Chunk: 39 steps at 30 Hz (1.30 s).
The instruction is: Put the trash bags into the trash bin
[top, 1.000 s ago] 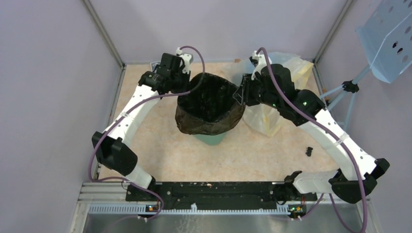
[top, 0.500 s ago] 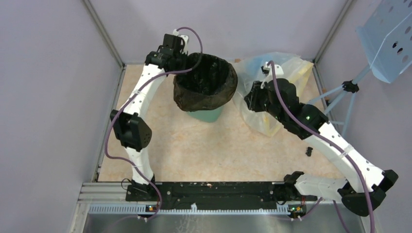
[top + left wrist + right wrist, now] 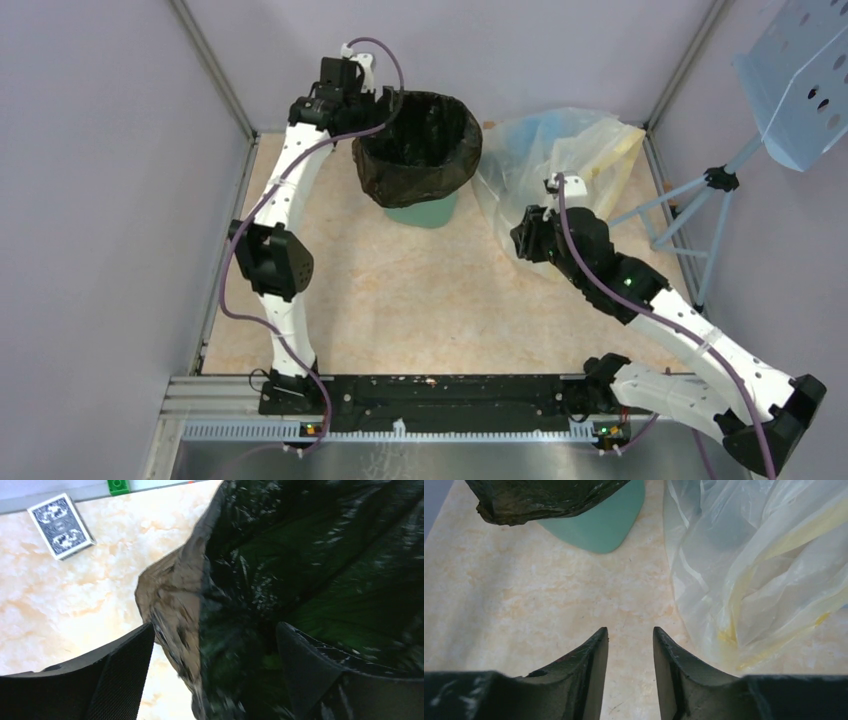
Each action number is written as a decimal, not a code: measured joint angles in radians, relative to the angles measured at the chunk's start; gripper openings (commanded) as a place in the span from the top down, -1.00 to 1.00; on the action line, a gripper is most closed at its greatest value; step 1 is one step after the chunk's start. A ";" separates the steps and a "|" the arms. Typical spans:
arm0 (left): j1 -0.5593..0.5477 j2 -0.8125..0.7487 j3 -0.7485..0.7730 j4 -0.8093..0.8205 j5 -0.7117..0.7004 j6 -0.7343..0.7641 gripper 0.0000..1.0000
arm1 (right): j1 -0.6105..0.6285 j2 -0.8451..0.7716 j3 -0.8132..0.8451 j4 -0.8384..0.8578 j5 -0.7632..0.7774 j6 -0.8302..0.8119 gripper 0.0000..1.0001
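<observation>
The black trash bag (image 3: 420,150) lines and drapes over the mint-green trash bin (image 3: 428,212), which stands at the back of the table. My left gripper (image 3: 378,108) is at the bag's left rim. In the left wrist view it (image 3: 215,630) stands wide open, with the bag's folded edge (image 3: 175,595) loose between the fingers (image 3: 120,670). My right gripper (image 3: 522,238) hangs over bare table to the right of the bin, open and empty (image 3: 630,632). The bin's base (image 3: 599,522) and the bag's hem (image 3: 539,500) show ahead of it.
Clear and yellowish plastic bags (image 3: 565,165) lie heaped right of the bin, close to my right gripper (image 3: 764,565). A playing-card box (image 3: 61,526) lies left of the bin. A small black piece (image 3: 636,312) lies on the table's right side. A blue perforated panel on a stand (image 3: 800,80) rises in front of the right wall.
My left gripper has opened and let go of the bag's rim, after moving back with the bin and bag. My right gripper has pulled away from the bag toward the near side.
</observation>
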 measured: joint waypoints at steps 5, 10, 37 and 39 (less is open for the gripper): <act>-0.003 -0.180 -0.149 0.042 0.025 -0.018 -0.98 | 0.000 -0.098 -0.094 0.091 -0.013 -0.076 -0.54; -0.004 -0.540 -0.487 0.204 0.023 -0.040 -0.97 | 0.000 -0.194 -0.185 0.144 0.009 -0.124 -0.76; -0.004 -1.268 -1.791 0.890 -0.270 -0.252 -0.97 | -0.505 -0.234 -0.589 0.552 0.184 -0.114 -0.95; -0.004 -1.223 -1.801 0.920 -0.279 -0.229 -0.97 | -0.510 -0.195 -0.705 0.720 0.211 -0.118 -0.95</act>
